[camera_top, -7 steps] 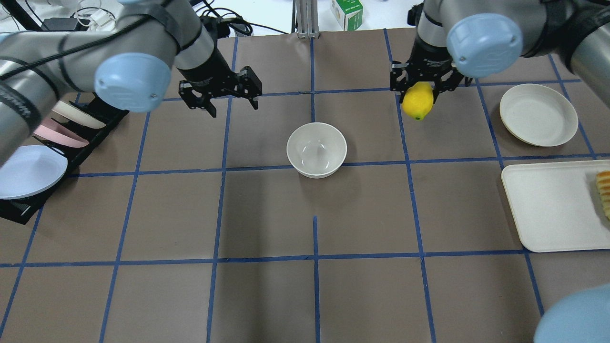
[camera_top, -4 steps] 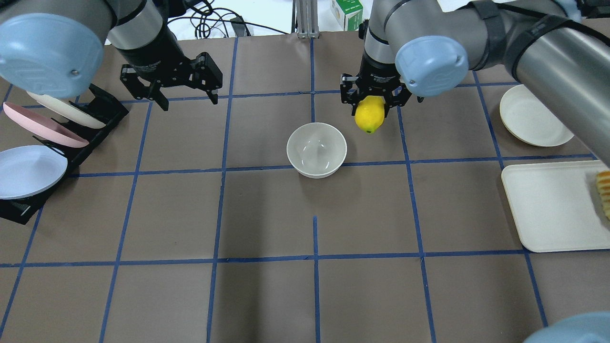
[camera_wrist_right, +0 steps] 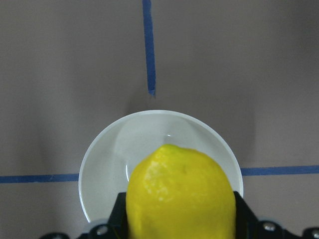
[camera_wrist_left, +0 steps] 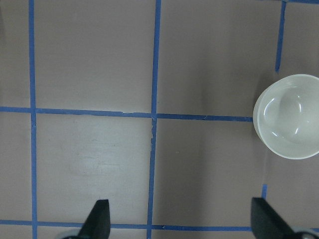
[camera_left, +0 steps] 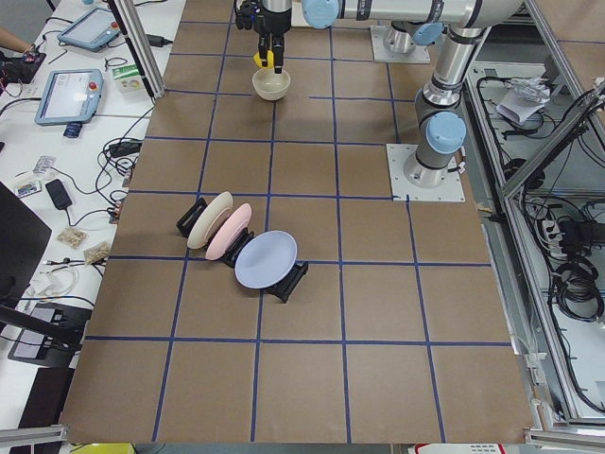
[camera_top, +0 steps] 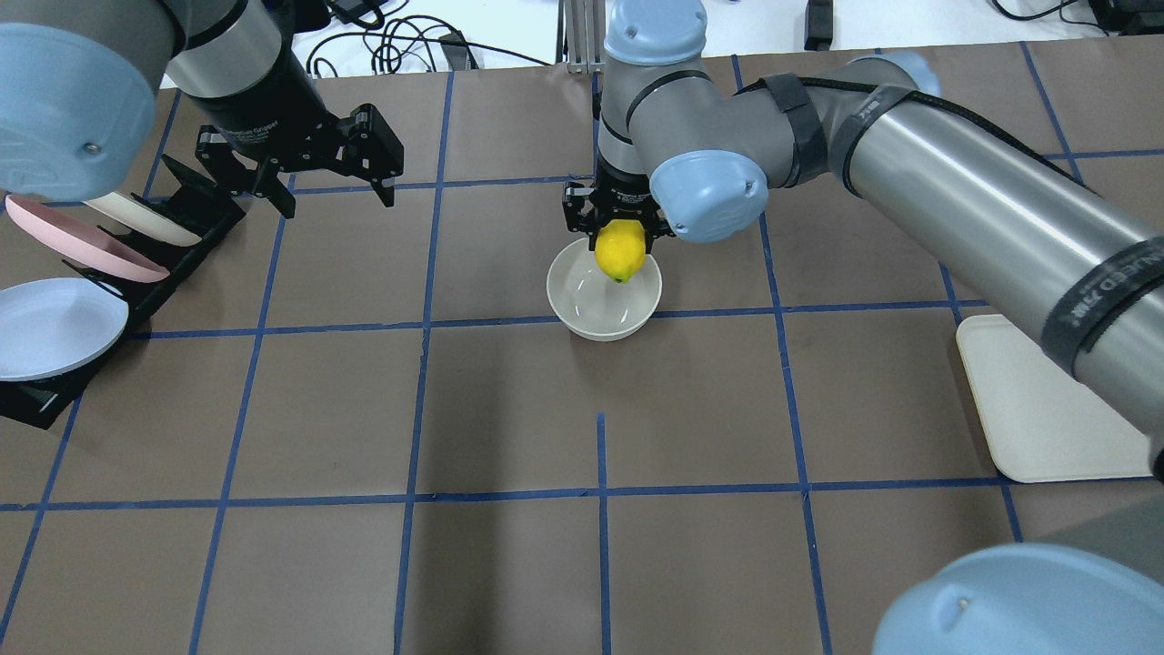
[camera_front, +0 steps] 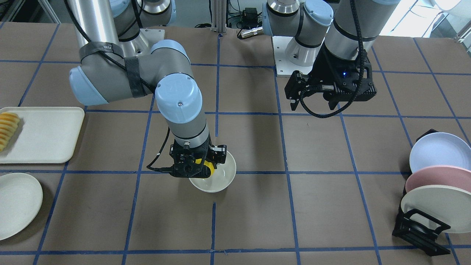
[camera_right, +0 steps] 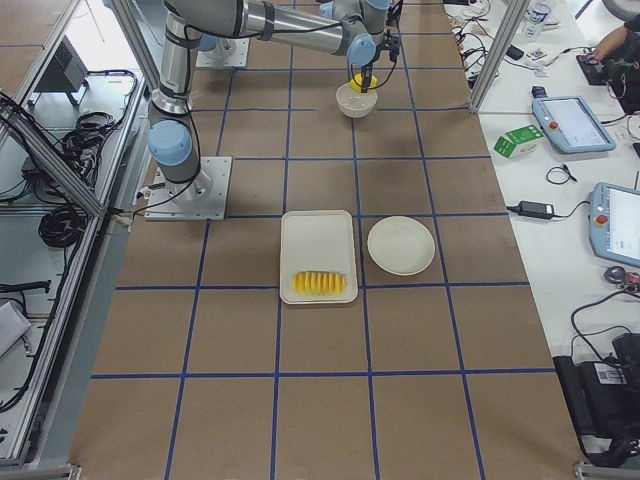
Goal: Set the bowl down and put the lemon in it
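The cream-white bowl stands upright at the table's middle; it also shows in the front view, the left wrist view and the right wrist view. My right gripper is shut on the yellow lemon and holds it just over the bowl's far rim. The lemon covers the lower middle of the right wrist view and is mostly hidden in the front view. My left gripper is open and empty, far left of the bowl.
A black rack with white, pink and cream plates stands at the left edge. A cream tray lies at the right, with a ridged, golden bread roll on it. A flat cream plate sits beyond it.
My right gripper has carried the lemon left, from right of the bowl to over the bowl's far rim. My left gripper has moved further left and up.
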